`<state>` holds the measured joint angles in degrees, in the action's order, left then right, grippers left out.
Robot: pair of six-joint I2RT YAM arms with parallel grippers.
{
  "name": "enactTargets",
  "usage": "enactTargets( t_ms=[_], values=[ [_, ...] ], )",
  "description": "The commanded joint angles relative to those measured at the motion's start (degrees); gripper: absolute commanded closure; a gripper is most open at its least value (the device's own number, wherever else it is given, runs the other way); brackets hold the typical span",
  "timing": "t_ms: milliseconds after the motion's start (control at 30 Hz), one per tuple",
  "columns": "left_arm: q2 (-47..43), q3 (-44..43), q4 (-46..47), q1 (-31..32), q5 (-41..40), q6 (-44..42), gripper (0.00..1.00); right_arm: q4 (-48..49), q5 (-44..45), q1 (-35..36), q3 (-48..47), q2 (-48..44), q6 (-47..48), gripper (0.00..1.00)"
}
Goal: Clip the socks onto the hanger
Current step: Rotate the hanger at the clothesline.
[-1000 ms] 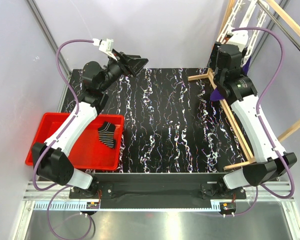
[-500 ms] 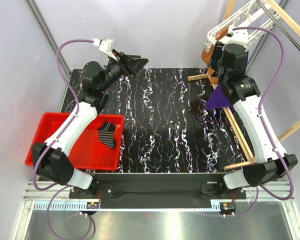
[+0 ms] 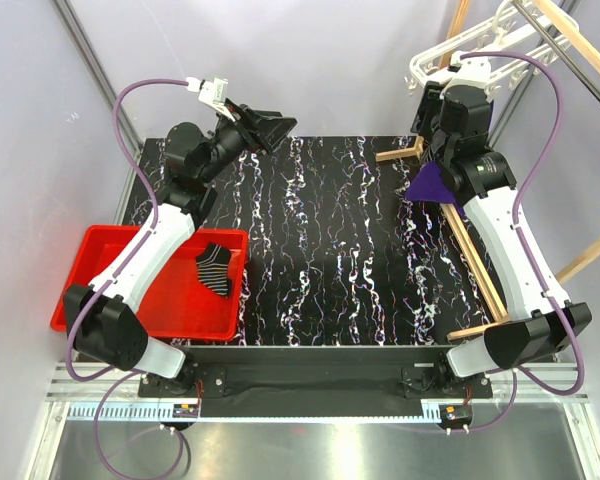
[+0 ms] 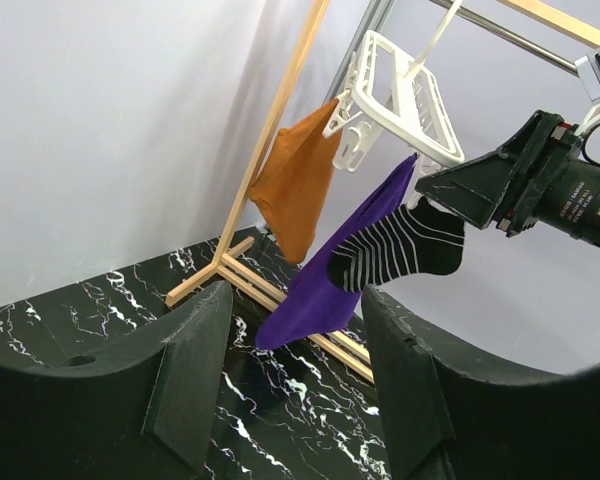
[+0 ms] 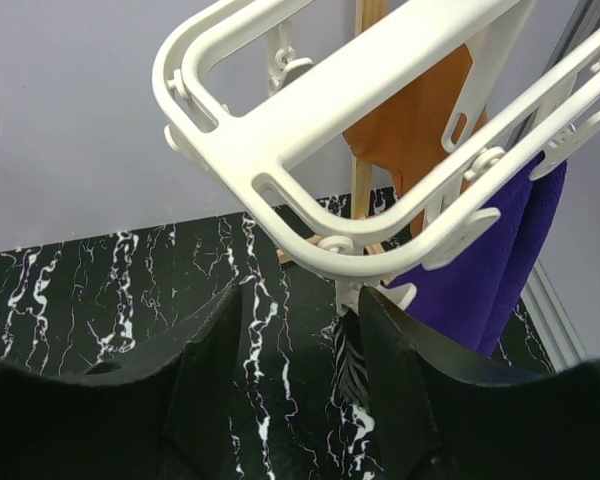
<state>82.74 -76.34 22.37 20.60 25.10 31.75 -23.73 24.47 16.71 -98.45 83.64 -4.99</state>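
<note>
One striped black sock [image 4: 400,250] hangs from a clip of the white hanger [image 4: 400,90], in front of a purple cloth [image 4: 330,280]. In the right wrist view that sock [image 5: 352,365] dangles below the hanger frame [image 5: 310,110], inside the gap of my right gripper [image 5: 300,295] and close to its right finger. The jaws stand open and grip nothing. My right gripper [image 3: 430,115] is raised under the hanger [image 3: 450,50]. A second sock [image 3: 217,268] lies in the red bin [image 3: 110,290]. My left gripper [image 3: 278,125] hovers open and empty over the table's back left, facing the hanger.
An orange cloth [image 4: 295,180] and the purple cloth [image 3: 435,185] hang from the same hanger. The wooden rack [image 3: 470,250] runs along the table's right side with a metal rail above. The black marbled table [image 3: 330,260] lies between the arms.
The right arm shifted slightly under the hanger, which swung left with it. The purple cloth swung out into view. The right jaws narrowed slightly. The left arm stayed still.
</note>
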Motion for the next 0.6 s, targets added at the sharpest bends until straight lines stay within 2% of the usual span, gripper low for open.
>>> enactTargets(
  t_ms=[0,167,567],
  values=[
    [0.3,-0.7,2.4,-0.3,0.8,-0.5,0.40,2.5,-2.0,-0.3,-0.2,-2.2,-0.1,0.42],
    [0.7,-1.1,2.3,-0.2,1.0,-0.5,0.41,2.4,-9.6,-0.2,-0.8,-1.2,-1.2,0.38],
    [1.0,-1.1,2.4,-0.2,1.4,-0.5,0.41,1.8,-16.5,0.3,-5.7,1.9,-2.3,0.34]
  ],
)
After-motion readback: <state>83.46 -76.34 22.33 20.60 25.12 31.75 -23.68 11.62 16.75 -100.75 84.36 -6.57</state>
